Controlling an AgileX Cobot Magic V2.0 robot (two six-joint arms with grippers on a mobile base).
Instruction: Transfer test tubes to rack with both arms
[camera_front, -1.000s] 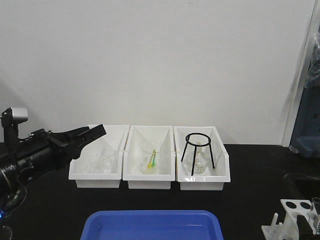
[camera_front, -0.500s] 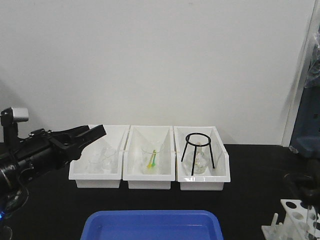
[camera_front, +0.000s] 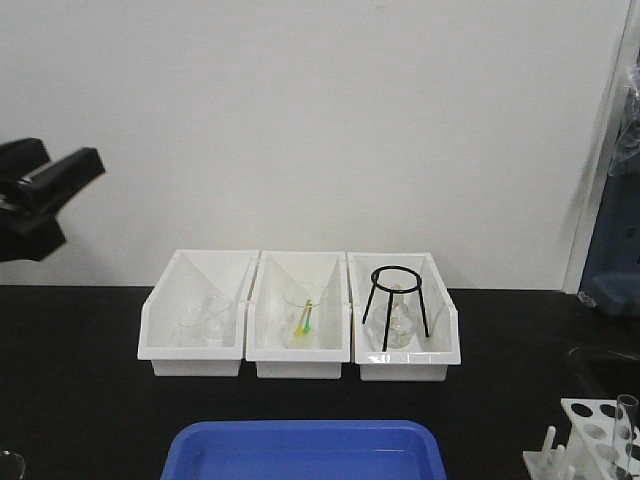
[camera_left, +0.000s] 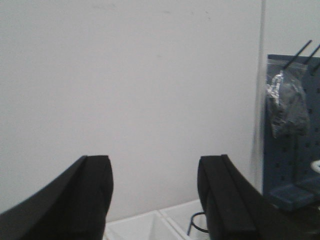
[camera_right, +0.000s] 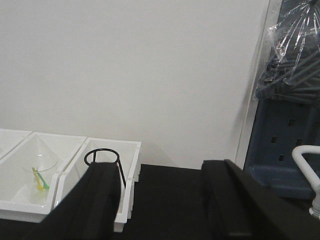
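White wall behind; rack (camera_front: 592, 440) cut off; both tools (camera_left: 155, 192) (camera_right: 161, 200) gape, holding nothing.

Three bins (camera_front: 300, 335) side by side on the bench (camera_front: 90, 400), backed against the wall (camera_front: 320, 120). In the left bin, glassware (camera_front: 200, 322); in the middle, a beaker (camera_front: 303, 318); in the right, a wire tripod (camera_front: 397, 305) standing over a flask (camera_front: 401, 322). In front of the bins, at the near edge, a tray (camera_front: 305, 450). Far right at the near corner, the rack (camera_front: 590, 440), one test tube (camera_front: 624, 425) upright in it. High at the left edge, well above the bench, the left claw (camera_front: 45, 195).
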